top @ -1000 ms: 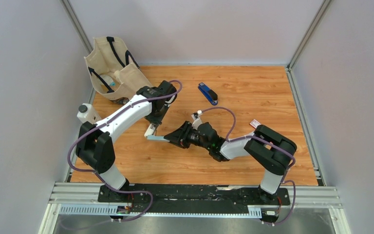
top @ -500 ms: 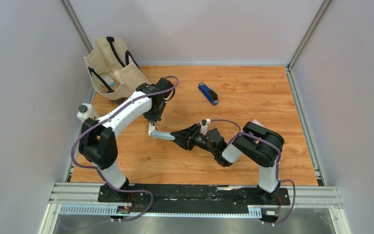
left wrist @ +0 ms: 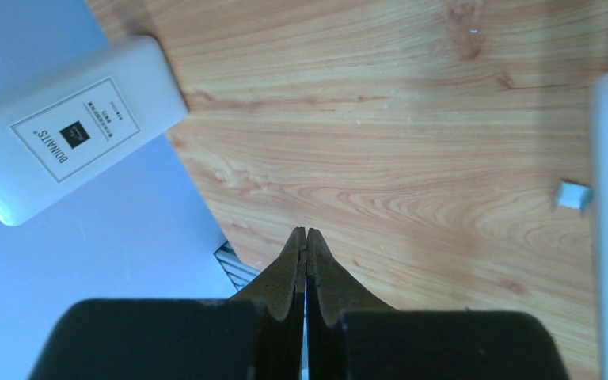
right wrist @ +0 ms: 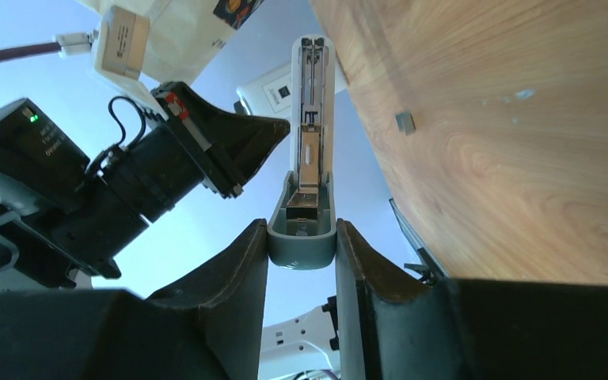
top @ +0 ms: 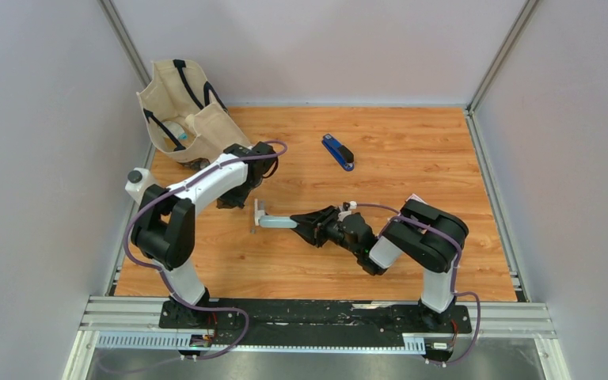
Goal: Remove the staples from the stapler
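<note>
1. Right gripper (right wrist: 302,245): the jaws are closed part way and clamp the butt end of the stapler (right wrist: 310,150). The grip looks firm, with both fingers flat on its sides.
2. The stapler is mid-table, slightly left of centre. It points left from the right gripper and appears to be lifted off the table (top: 412,158). It is hinged open, with the magazine channel exposed to the right wrist camera.
3. Left gripper (left wrist: 306,233): the fingers are pressed together with nothing between them. It sits just left of the stapler's free end, not touching it.
4. One small grey block of staples (left wrist: 572,195) lies loose on the wood near the stapler's tip. It also shows in the right wrist view and as a small speck from above.
5. My read is that at least part of the load is out.
6. The channel shows the pusher and bare metal. I can't tell whether any staples remain in it.
7. Left to do, as I judge it: confirm the channel is empty, shake or pick out anything left, then set the stapler down.
8. White bottle (left wrist: 63,134) sits at the left edge, well apart from the stapler.
</note>
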`<state>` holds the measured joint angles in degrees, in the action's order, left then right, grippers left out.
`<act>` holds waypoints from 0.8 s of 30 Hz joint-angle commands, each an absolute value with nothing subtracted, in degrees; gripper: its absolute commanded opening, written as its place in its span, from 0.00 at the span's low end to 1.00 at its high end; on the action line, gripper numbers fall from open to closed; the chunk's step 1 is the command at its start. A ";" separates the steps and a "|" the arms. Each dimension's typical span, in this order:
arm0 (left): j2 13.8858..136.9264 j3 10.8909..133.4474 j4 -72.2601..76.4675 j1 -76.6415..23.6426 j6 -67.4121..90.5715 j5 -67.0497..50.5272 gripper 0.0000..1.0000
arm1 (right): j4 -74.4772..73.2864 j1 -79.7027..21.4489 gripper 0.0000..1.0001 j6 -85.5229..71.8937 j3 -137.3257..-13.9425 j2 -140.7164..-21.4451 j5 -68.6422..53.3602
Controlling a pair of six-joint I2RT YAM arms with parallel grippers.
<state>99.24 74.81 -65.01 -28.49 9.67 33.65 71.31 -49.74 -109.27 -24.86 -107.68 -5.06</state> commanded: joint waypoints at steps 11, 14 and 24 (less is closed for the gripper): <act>91.15 74.18 -65.74 -34.54 7.74 37.18 0.00 | 75.34 -48.08 0.00 -107.24 -28.65 -107.23 -5.09; 89.74 74.88 -66.00 -34.54 7.38 36.92 0.00 | 62.99 -47.55 0.00 -100.66 -29.44 -101.62 -6.59; 82.01 74.19 -65.66 -34.54 5.19 34.10 0.00 | 21.20 -46.58 0.00 -87.44 -48.48 -98.14 -10.79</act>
<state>87.70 74.08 -65.54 -34.63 7.31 35.33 33.47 -47.11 -90.04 -39.99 -93.17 -6.55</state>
